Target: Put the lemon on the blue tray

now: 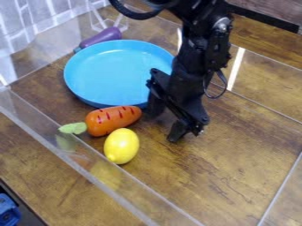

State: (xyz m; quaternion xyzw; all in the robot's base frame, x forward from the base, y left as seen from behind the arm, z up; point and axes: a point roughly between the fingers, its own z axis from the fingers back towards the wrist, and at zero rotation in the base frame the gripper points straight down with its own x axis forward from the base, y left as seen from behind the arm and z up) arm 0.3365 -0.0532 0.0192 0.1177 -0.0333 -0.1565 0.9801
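Dark wooden planks formed the desk (236,168), fenced at the left and front by a low clear plastic wall (71,146) that left little room on that side. At far left lay the green leaves of the orange toy carrot (113,117), whose body pointed right toward the arm. Just in front of it, near but seemingly not touching, sat the small smooth bright-yellow oval lemon (120,145), free on the wood and close to the clear wall; nothing held it. Behind both rested the large round bright-blue shallow plastic tray (106,75), empty, with a purple object (101,36) beyond its far rim. Right of the lemon, a short gap away, the black gripper (183,132) pointed steeply down near the wood, its jaws looking partly apart with nothing between them, though the dark shape made their width hard to read. It was drawing up and away from the lemon on the open right side; wall and carrot blocked the others. Bare wood stretched to the right.
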